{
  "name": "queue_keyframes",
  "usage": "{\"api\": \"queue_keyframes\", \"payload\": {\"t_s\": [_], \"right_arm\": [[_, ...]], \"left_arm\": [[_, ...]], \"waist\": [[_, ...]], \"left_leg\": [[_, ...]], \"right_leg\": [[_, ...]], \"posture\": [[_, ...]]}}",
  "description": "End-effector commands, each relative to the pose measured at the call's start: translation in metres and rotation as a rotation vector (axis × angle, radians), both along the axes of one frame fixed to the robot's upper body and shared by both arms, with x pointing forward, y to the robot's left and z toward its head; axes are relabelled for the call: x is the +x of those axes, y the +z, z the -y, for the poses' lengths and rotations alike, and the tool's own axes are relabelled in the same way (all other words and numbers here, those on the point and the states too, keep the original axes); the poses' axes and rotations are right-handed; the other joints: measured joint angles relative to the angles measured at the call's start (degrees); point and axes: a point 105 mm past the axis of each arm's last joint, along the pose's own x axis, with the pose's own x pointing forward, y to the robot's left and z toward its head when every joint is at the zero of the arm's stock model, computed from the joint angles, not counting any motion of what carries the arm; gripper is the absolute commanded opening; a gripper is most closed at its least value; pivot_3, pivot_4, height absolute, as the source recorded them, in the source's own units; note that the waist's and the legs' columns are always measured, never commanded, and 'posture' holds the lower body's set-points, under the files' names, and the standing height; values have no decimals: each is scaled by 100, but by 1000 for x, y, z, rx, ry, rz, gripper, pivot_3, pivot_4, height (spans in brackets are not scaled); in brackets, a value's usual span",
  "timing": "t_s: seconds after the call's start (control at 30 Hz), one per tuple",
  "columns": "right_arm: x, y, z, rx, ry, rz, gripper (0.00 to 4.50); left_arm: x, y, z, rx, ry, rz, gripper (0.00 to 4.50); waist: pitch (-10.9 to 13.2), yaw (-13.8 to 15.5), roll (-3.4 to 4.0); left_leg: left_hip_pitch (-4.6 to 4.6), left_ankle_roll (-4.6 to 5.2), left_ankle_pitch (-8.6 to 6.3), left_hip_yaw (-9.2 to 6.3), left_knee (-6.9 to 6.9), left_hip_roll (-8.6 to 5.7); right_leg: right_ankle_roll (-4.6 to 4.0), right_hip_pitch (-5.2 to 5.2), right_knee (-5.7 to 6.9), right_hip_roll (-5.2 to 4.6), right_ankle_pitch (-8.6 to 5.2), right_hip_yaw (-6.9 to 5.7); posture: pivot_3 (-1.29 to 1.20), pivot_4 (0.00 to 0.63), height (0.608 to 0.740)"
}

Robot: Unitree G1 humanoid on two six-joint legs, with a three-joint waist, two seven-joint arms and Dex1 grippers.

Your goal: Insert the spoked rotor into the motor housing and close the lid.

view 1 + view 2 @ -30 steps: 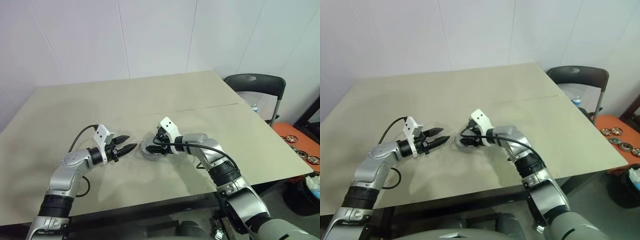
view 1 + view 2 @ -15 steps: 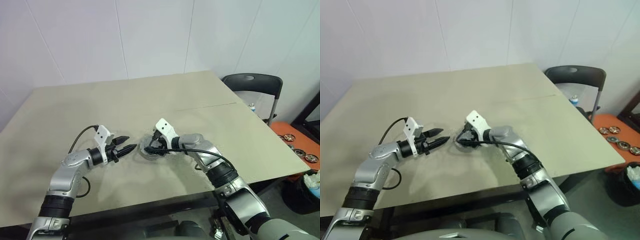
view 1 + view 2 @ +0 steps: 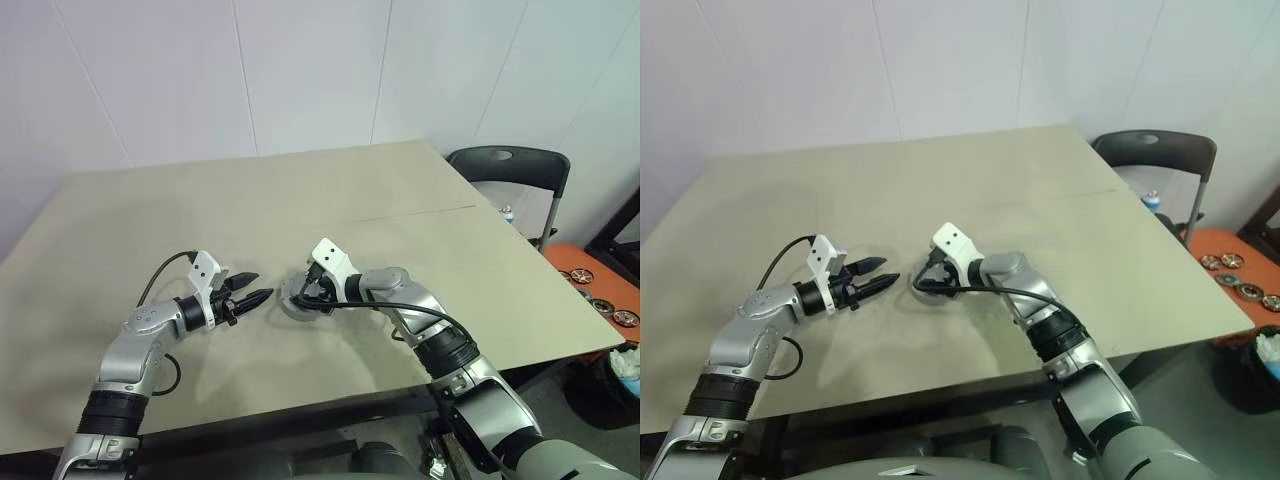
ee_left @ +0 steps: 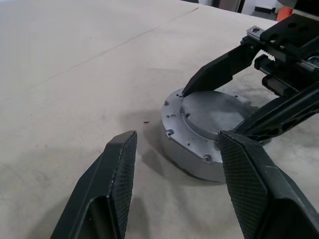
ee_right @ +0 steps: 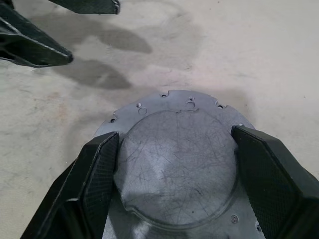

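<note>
The motor housing [image 4: 199,144] lies flat on the counter [image 3: 300,200], near the middle of the front half. The lid [image 5: 177,164] sits on top of the housing, inside its rim. The right pincer [image 5: 174,154] is over the housing from the right side, one finger [image 5: 94,169] at each side of the lid, spread wide. The left pincer [image 3: 252,288] hangs just left of the housing, apart from it, its fingers parted and pointing toward it. Behind the counter's far right corner stands a chair [image 3: 510,175]. On an orange surface at the right lie some round parts [image 3: 600,300].
</note>
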Motion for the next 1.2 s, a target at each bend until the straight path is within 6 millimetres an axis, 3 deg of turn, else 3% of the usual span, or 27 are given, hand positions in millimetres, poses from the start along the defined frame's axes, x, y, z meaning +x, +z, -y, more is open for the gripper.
{"api": "queue_keyframes", "payload": {"t_s": [0.03,0.27,0.4,0.5,0.6,0.73,0.8,0.9,1.2], "right_arm": [[-13,-32,13,-80,-6,-125,3223],[-13,-36,16,-101,-1,-132,3223],[-13,-35,15,-97,-3,-132,3223],[-12,-35,14,-96,-6,-131,3223],[-11,-34,14,-93,-12,-126,3223],[-10,-33,15,-89,-23,-122,3223],[-10,-33,16,-90,-27,-121,3223],[-9,-33,16,-89,-33,-117,3223],[-7,-28,12,-50,-32,-127,3223]], "left_arm": [[4,11,-1,4,4,47,2752],[7,6,9,0,-10,35,2752],[12,-10,39,-2,-74,23,2752],[19,-9,60,-35,-112,29,2752],[31,-16,66,5,-92,35,2150],[36,-23,72,49,-110,32,786],[31,-39,72,120,-143,-27,177],[13,-63,67,209,-222,-132,66],[12,-55,53,209,-213,-147,66]], "waist": [[0,-2,0],[-1,35,1],[-3,43,0],[-6,44,-5],[-8,44,-5],[-9,30,-7],[-13,36,-4],[-41,35,1],[-74,37,15]], "left_leg": [[-2,0,0,0,-4,0],[-2,1,-1,-1,-25,0],[2,0,0,0,-29,1],[2,0,0,-1,-29,1],[4,0,0,-2,-29,1],[5,0,0,-1,-37,1],[6,0,1,-1,-40,2],[12,0,0,-1,-42,2],[26,1,0,-2,-54,2]], "right_leg": [[0,-2,-5,0,0,0],[1,-2,-23,-1,-1,0],[1,1,-25,-2,-1,0],[2,2,-25,-2,-1,0],[3,5,-26,-2,0,-2],[4,1,-28,-2,0,-2],[4,1,-28,-1,0,-2],[6,8,-29,-2,-1,-2],[15,18,-31,-3,-9,-1]], "posture": [[0,0,740],[0,0,740],[0,0,740],[0,0,740],[0,0,740],[0,0,740],[0,0,740],[0,0,740],[0,0,740]]}}
